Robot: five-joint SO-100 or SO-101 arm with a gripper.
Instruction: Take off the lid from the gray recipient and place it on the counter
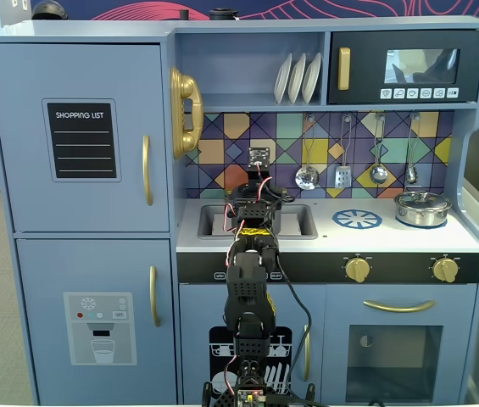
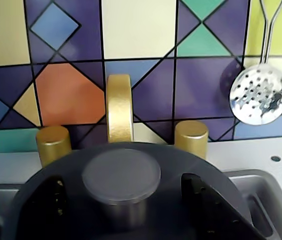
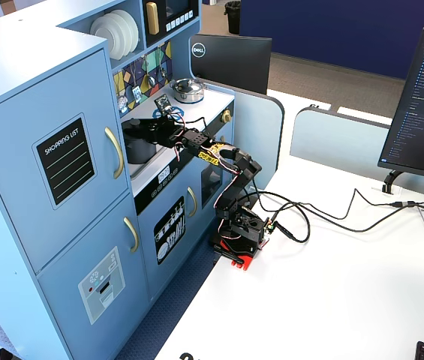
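The dark gray lid (image 2: 190, 162) fills the bottom of the wrist view, with its round knob (image 2: 121, 175) in the middle. It sits on the gray recipient (image 3: 141, 150), which stands in the sink and is mostly hidden by the arm. My gripper (image 2: 123, 197) is open just above the lid. One black finger (image 2: 48, 200) is left of the knob and the other (image 2: 203, 200) is right of it, each with a gap to the knob. In a fixed view the gripper (image 1: 254, 202) hangs over the sink. The white counter (image 1: 375, 239) with the blue burner (image 1: 357, 219) lies to the right.
A gold faucet (image 2: 119, 107) and two gold taps (image 2: 54, 144) (image 2: 191, 137) stand right behind the lid. The sink rim (image 2: 260, 182) surrounds the pot. A shiny silver pot (image 1: 421, 207) sits at the counter's right end. Utensils (image 2: 259, 94) hang on the tiled wall.
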